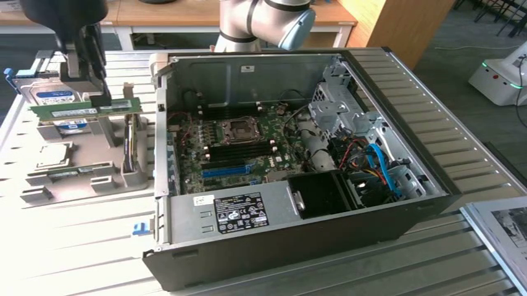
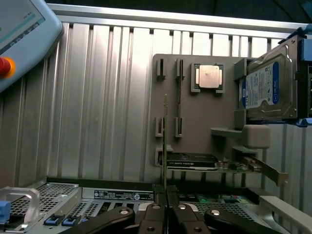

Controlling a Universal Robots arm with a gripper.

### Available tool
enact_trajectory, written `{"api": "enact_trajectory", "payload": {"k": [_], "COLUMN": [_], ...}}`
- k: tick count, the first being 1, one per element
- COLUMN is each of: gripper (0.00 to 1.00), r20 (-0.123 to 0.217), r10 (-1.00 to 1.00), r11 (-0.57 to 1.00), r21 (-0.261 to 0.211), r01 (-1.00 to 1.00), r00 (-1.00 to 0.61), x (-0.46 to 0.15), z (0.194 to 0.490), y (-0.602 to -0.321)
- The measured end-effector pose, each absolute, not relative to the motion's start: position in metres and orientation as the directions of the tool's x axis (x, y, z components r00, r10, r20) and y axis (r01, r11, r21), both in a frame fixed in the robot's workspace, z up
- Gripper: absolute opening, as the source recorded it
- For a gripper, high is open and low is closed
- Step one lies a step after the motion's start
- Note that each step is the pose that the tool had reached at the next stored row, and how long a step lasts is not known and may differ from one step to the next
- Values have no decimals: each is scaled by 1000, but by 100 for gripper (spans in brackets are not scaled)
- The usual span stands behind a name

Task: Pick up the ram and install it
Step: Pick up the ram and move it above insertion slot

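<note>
The ram point(image 1: 70, 111) is a long green stick, held level above the grey parts holder point(image 1: 91, 185) at the exterior view's left. My gripper point(image 1: 100, 100) comes down from above and is shut on the ram's upper edge, near its middle, slightly toward the case. In the wrist view the ram point(image 2: 165, 141) shows edge-on as a thin line rising from my gripper point(image 2: 165, 192), clamped between the two dark fingers point(image 2: 157, 195). The open computer case point(image 1: 411, 185) lies to the exterior view's right, with its motherboard point(image 1: 239, 145) exposed.
The holder point(image 2: 195, 126) carries a square silver processor point(image 2: 208, 76), a blue-labelled hard drive point(image 2: 270, 90), another green stick point(image 2: 179, 97) and a dark expansion card point(image 2: 192, 161). A teach pendant point(image 2: 19, 34) lies on the ribbed table point(image 2: 107, 97). The arm's base point(image 1: 259, 21) stands behind the case.
</note>
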State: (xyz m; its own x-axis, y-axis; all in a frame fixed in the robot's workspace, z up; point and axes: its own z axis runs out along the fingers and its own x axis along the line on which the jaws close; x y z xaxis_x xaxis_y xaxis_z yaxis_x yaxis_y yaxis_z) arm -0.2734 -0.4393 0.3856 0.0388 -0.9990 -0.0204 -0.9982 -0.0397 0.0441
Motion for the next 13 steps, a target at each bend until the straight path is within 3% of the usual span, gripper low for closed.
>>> {"api": "enact_trajectory", "payload": {"k": [13], "gripper": [12], "r20": [-20], "r10": [-999], "r11": [-40], "r21": [45], "r01": [-998], "r00": [39], "x": [-254], "z": [386], "y": [-440]}}
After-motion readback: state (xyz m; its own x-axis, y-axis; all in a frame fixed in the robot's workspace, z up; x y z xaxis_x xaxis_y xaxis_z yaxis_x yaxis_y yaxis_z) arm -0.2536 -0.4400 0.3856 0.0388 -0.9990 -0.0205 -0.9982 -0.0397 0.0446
